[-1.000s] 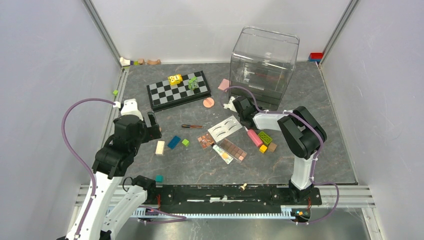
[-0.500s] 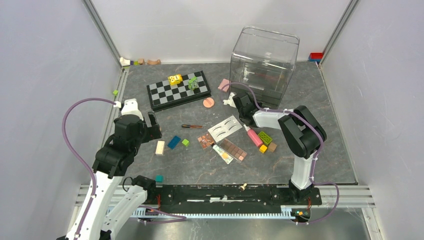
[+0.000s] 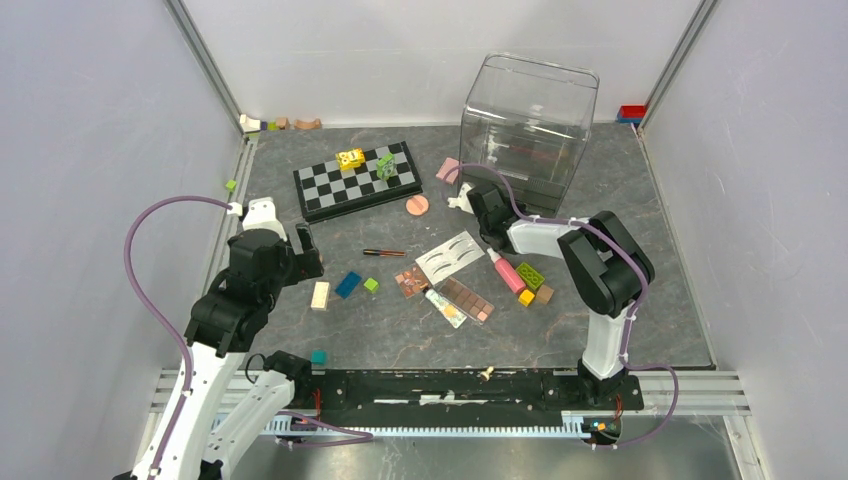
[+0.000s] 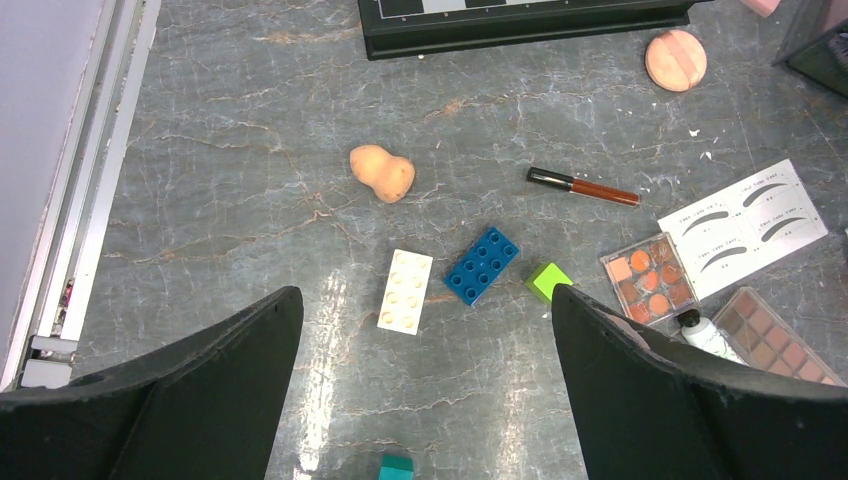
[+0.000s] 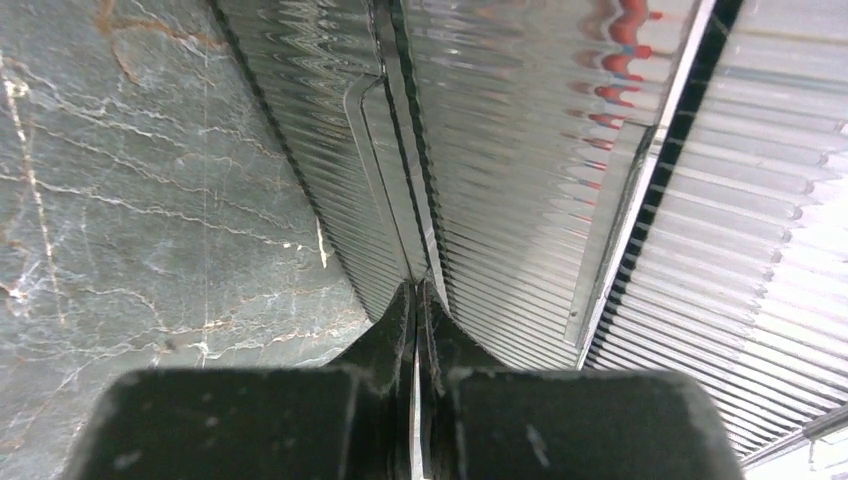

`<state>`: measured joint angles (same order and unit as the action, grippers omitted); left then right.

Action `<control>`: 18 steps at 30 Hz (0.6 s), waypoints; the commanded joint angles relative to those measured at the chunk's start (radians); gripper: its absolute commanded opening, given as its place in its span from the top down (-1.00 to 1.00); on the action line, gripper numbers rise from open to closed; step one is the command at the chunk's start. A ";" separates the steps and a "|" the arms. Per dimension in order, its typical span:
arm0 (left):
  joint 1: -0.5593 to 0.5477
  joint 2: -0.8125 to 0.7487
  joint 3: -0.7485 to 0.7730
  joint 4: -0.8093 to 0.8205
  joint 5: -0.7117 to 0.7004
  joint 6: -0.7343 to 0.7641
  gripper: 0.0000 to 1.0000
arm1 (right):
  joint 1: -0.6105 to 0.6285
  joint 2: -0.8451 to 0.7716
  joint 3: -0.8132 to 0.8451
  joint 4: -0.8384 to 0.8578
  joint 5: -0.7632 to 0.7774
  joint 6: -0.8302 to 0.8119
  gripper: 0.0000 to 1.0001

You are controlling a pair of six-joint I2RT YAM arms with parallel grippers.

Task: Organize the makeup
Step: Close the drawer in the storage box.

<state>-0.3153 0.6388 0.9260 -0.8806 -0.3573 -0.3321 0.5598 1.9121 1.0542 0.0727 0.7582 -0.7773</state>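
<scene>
Clear box (image 3: 528, 110) at the far right of the table (image 3: 650, 300) could slide or tip if the tight-shut right gripper (image 5: 418, 300) at its front tugs hard, while the eyeshadow palette (image 3: 468, 298) lies mid-table and the left gripper (image 4: 425, 300) hangs wide open.

No text could be read with certainty. The white card (image 4: 742, 228), lying to the right of the chessboard (image 4: 520, 25) and nearer to the arms than it, carried a short line of small dark print beside each of its four curved brow shapes, but the letters were too small to make out. Nothing else in view showed a legible label, brand or number.
</scene>
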 commanded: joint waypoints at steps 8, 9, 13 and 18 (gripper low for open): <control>0.006 -0.009 0.000 0.035 0.008 -0.015 -1.00 | 0.065 -0.202 -0.027 -0.068 -0.184 0.153 0.97; 0.007 -0.011 -0.001 0.035 0.007 -0.015 -1.00 | 0.084 -0.223 -0.039 -0.062 -0.190 0.163 0.96; 0.007 -0.019 -0.001 0.035 0.006 -0.015 -1.00 | 0.149 -0.272 -0.082 -0.035 -0.165 0.154 0.87; 0.006 -0.030 -0.002 0.035 0.006 -0.015 -1.00 | 0.188 -0.268 -0.070 -0.034 -0.057 0.122 0.38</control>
<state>-0.3153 0.6212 0.9257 -0.8803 -0.3573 -0.3321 0.7391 1.6592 0.9836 0.0151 0.6182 -0.6514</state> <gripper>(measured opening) 0.997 0.238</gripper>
